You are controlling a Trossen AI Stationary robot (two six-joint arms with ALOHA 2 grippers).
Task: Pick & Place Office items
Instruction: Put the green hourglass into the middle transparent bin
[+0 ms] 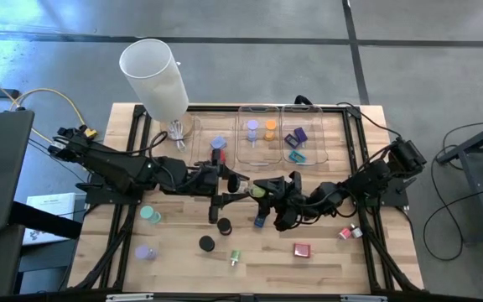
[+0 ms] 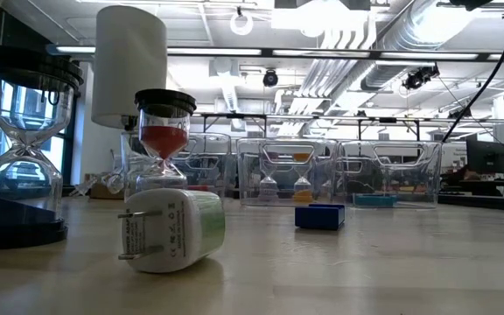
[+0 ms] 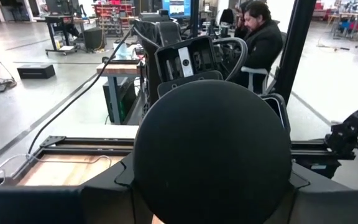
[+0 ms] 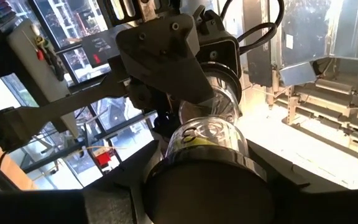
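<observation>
A small hourglass with black round end caps and yellow-green sand (image 1: 258, 191) hangs over the middle of the table, lying roughly level between my two grippers. From the table's left, my left gripper (image 1: 240, 186) is shut on one end cap (image 3: 213, 155). My right gripper (image 1: 277, 191) comes from the right and is shut on the other end cap (image 4: 204, 193). The clear glass (image 4: 207, 140) shows beyond that cap. The low view shows neither gripper. My left gripper has the hourglass's black round cap (image 3: 143, 163) between its two fingers (image 3: 114, 190), which come in level from the table's left. The cap's flat face points back at the wrist and hides the glass behind it. The hourglass is clear of the table. My right gripper holds the opposite black cap (image 4: 160, 186) between its two fingers (image 4: 120, 202), coming from the table's right and slanting slightly upward. The glass bulb with yellow-green sand sticks out past the fingers toward my left gripper. Nothing of the hourglass rests on the table.
Three clear trays (image 1: 304, 134) stand along the far edge beside a tall white cylinder (image 1: 156, 75). Loose pieces lie on the near half: a teal cap (image 1: 150, 215), black discs (image 1: 223, 225), a red block (image 1: 301, 249) and a green piece (image 1: 235, 257). A person (image 3: 260, 37) sits beyond the table.
</observation>
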